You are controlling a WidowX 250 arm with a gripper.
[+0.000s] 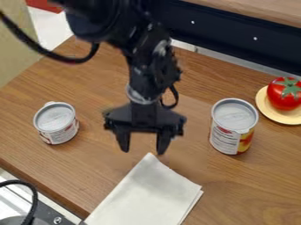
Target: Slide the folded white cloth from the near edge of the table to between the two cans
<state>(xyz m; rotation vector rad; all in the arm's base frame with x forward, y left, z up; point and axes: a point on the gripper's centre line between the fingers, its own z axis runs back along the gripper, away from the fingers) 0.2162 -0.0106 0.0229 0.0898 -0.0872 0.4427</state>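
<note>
One black gripper [141, 152] over a wooden surface [258, 189], near a folded white cloth [150, 189].
Hanging with fingers [122, 141] released and parted, close to the cloth's pointed upper corner in the view. Toward the view's left, a short, upright can [55, 123] with a grey lid; toward the right, a taller can [234, 127], also upright; beyond it, at the right edge, a red tomato [285, 93] on a pale yellow plate [278, 116].
</note>
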